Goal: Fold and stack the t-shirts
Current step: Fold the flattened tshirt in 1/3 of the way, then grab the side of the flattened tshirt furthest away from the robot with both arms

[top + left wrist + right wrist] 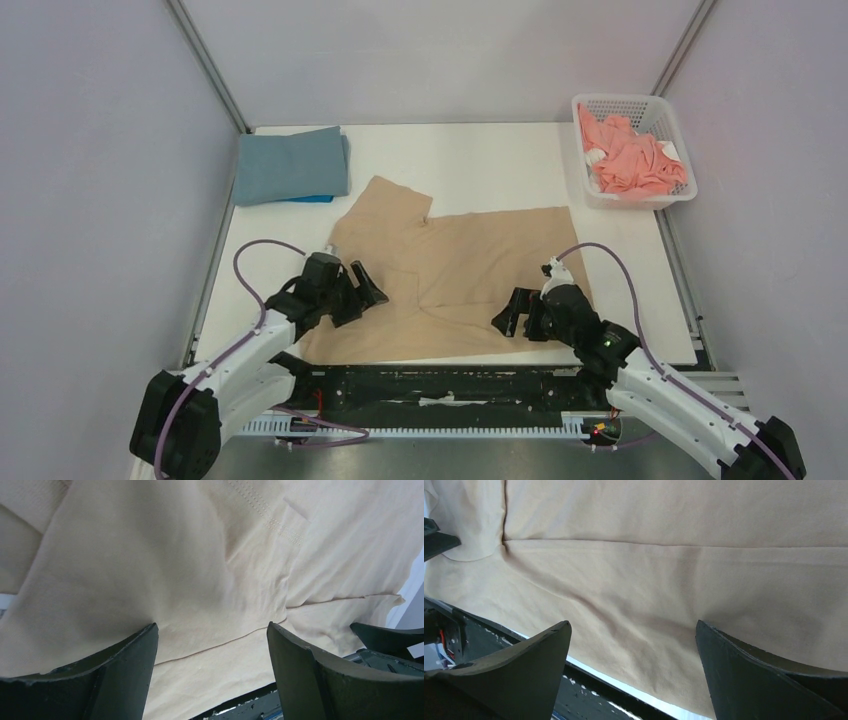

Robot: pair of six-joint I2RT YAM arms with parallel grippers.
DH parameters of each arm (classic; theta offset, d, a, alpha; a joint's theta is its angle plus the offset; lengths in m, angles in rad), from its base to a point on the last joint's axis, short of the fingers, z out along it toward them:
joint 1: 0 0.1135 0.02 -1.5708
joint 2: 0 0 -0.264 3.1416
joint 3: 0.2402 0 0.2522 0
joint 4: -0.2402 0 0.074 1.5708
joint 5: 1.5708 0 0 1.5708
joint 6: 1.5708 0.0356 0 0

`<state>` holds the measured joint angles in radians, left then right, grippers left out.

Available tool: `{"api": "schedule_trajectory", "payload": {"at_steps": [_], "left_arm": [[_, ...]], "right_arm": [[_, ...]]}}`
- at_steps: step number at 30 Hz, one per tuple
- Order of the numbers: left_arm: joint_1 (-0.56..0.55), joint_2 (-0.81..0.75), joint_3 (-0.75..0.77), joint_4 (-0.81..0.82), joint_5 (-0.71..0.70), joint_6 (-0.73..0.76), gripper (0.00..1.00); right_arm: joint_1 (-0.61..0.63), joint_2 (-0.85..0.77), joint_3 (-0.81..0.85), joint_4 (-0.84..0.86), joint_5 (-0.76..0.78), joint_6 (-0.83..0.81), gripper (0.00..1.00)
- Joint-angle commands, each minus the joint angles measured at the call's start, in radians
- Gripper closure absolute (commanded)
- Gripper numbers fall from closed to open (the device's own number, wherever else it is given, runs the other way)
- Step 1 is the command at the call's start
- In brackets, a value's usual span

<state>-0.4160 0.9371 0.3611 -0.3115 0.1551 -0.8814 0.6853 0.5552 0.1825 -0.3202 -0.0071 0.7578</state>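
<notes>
Left pincer (358, 293) is wide open with nothing between the jaws, hovering low over the near-left part of the tan t-shirt (450, 275). Right pincer (520, 318) is the same, spread wide and empty over the shirt's near-right part. In the wrist views both sets of tips sit close to the cloth. I can't tell if either one is touching it.

Tan shirt is spread mostly flat on the surface (480, 160), with one sleeve sticking out at its far-left corner. A crease line runs across its near half. My read is that it's laid out for folding, and the two pincers sit symmetrically near its near edge.

Grey-blue t-shirt (290, 165) is already folded, beyond the tan shirt's far-left corner. It sits on top of the bright blue t-shirt (318, 198), of which only an edge shows, so that looks like the stack.

Coral pink t-shirt (635, 160) is crumpled in the white basket (620, 101) beyond the tan shirt's far-right corner, not yet folded.
</notes>
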Motion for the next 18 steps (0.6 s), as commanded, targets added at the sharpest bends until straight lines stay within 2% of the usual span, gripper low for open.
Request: {"api": "schedule_trajectory", "payload": {"at_steps": [1, 8, 10, 14, 18], "left_arm": [[-0.002, -0.042, 0.075, -0.117, -0.052, 0.021, 0.14], [0.005, 0.086, 0.373, -0.168, -0.194, 0.094, 0.14], [0.015, 0.178, 0.473, -0.172, -0.202, 0.119, 0.14], [0.038, 0.434, 0.699, -0.197, -0.237, 0.178, 0.14], [0.107, 0.716, 0.980, -0.225, -0.231, 0.255, 0.14]], "right_arm": [[0.007, -0.018, 0.107, -0.130, 0.049, -0.063, 0.02], [0.007, -0.071, 0.247, -0.068, 0.356, -0.117, 0.02], [0.006, -0.081, 0.235, -0.006, 0.410, -0.127, 0.02], [0.007, -0.061, 0.178, 0.149, 0.424, -0.188, 0.02], [0.006, 0.001, 0.157, 0.240, 0.485, -0.249, 0.02]]}}
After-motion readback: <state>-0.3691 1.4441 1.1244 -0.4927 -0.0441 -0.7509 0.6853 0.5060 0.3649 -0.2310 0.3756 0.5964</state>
